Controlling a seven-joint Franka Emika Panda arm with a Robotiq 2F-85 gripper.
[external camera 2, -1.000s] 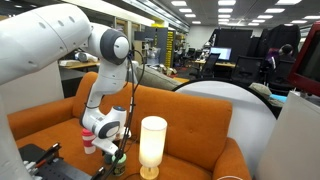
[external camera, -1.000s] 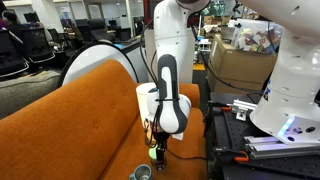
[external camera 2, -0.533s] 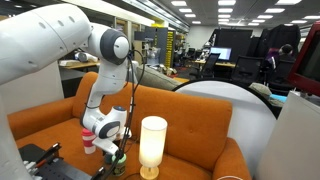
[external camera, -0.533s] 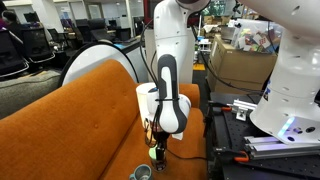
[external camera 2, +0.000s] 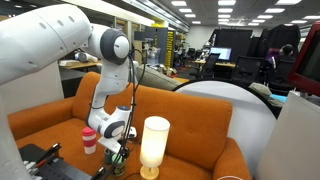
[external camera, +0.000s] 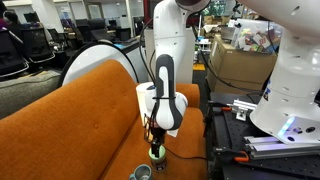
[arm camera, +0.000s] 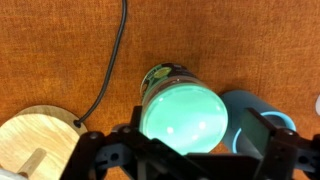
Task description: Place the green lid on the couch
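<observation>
The green lid [arm camera: 184, 112] is a round pale-green cap sitting on top of a patterned can [arm camera: 166, 74], which stands on the burnt-orange couch [arm camera: 230, 40]. In the wrist view my gripper [arm camera: 190, 160] hangs right above it. It is open, with the left finger beside the lid and the right finger over the neighbouring cup, and neither finger touches the lid. In both exterior views the gripper [external camera: 155, 148] [external camera 2: 118, 152] is low over the seat of the couch [external camera: 80, 115] [external camera 2: 185, 110]. There the lid shows below the gripper.
A dark grey-teal cup [arm camera: 250, 118] [external camera: 141, 172] stands right next to the can. A cream lamp [external camera 2: 153, 142] [external camera: 146, 98] on a wooden base [arm camera: 35, 140] is close by, and its black cord [arm camera: 115, 60] runs across the seat. A red-and-white cup [external camera 2: 89, 138] stands nearby.
My gripper has moved a little sideways. In an exterior view the wrist has shifted and uncovered more of the red-and-white cup.
</observation>
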